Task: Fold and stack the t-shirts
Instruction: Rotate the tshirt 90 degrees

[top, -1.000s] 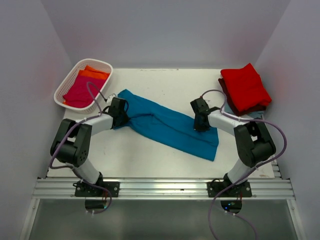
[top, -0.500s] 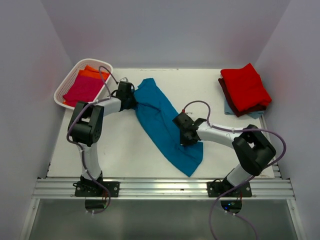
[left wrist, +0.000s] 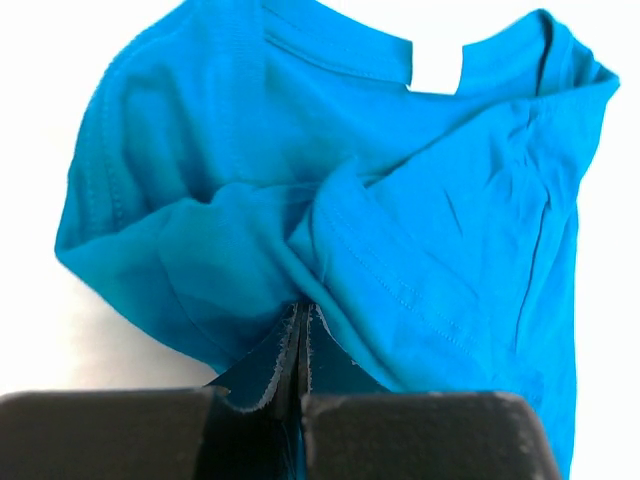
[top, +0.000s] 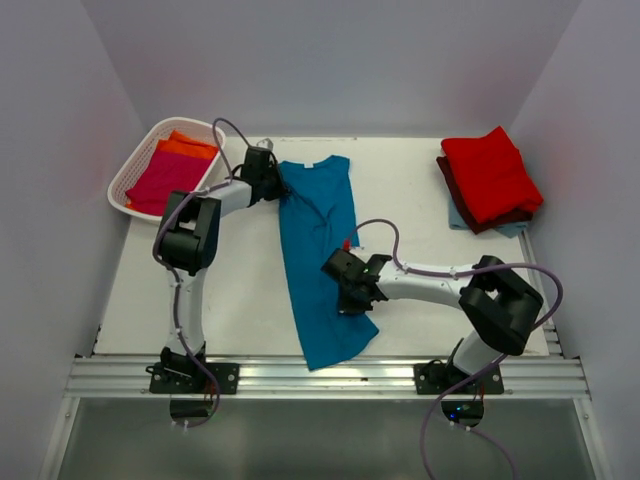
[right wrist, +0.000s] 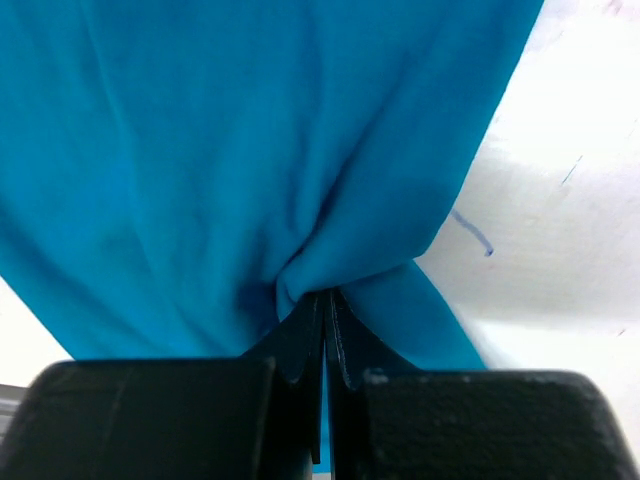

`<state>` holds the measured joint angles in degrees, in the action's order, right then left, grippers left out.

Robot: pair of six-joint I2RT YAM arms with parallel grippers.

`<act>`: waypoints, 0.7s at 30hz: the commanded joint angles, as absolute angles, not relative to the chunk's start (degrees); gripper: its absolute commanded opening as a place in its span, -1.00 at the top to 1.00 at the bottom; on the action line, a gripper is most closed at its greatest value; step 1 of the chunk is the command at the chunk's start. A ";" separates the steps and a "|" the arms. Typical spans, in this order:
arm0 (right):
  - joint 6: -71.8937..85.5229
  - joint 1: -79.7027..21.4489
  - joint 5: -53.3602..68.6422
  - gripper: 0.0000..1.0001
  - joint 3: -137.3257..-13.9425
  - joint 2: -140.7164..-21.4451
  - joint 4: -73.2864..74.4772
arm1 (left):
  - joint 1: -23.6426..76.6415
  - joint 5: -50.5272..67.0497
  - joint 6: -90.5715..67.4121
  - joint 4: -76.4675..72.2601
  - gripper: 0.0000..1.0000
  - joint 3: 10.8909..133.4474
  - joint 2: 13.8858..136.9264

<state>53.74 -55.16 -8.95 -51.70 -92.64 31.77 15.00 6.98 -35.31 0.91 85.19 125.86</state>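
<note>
The teal blue t-shirt [top: 315,250] lies in a long strip from the far middle of the table towards the near edge, collar end at the back. My left gripper [top: 275,186] is shut on a pinch of cloth at its far left, by the sleeve; in the left wrist view the fingertips [left wrist: 302,312] meet on the teal fabric [left wrist: 400,200] below the collar. My right gripper [top: 350,295] is shut on the shirt's right edge lower down; the right wrist view shows its tips [right wrist: 325,296] clamping a bunched fold of the cloth [right wrist: 200,150].
A folded stack stands at the back right: a red t-shirt [top: 490,175] on a maroon one [top: 447,182], with light blue [top: 458,218] beneath. The white lattice basket [top: 185,125] at the back left holds magenta [top: 165,180] and orange [top: 188,148] shirts. Bare white table [top: 240,300] lies left of the teal shirt.
The teal shirt has swung from a left-to-right diagonal to lying front to back. My left gripper went farther back and right; my right gripper came left and nearer. Both stayed shut on it.
</note>
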 commanded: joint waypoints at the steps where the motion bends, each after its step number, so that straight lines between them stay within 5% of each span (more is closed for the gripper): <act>1: 60.20 -57.47 -7.90 1.00 -54.04 -94.48 35.94 | 14.50 11.42 -32.78 -1.67 1.00 90.86 128.40; 21: 76.55 -68.90 -16.70 1.00 -57.22 -92.11 48.60 | 14.15 15.91 -29.53 1.93 1.00 100.02 130.52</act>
